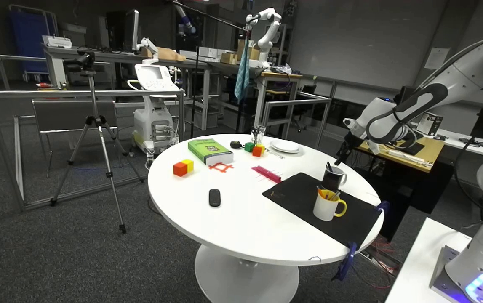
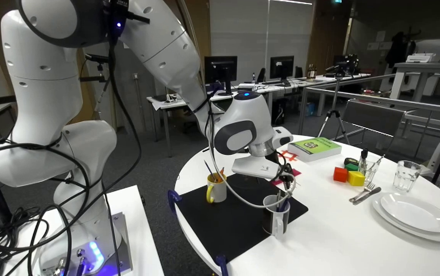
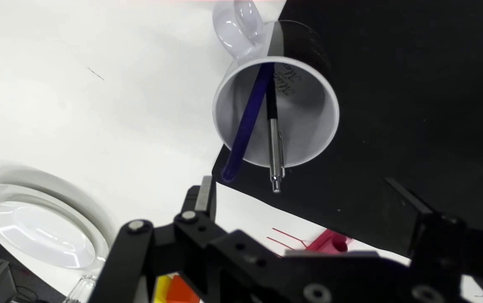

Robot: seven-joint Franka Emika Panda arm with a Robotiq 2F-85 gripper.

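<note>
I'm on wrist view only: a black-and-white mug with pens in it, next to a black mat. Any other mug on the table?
Observer: Yes, a yellow-handled white mug stands upright on the black mat.
Operator: Is the mat loose or fixed?
Observer: Looks fixed: two blue clamps sit on the edge of the table, by the mat's corners.
Operator: Can't judge height from here. Jaws higher or lower than the rim of the black-and-white mug?
Observer: Higher, as far as I can tell: in both exterior views they appear above it.
</note>
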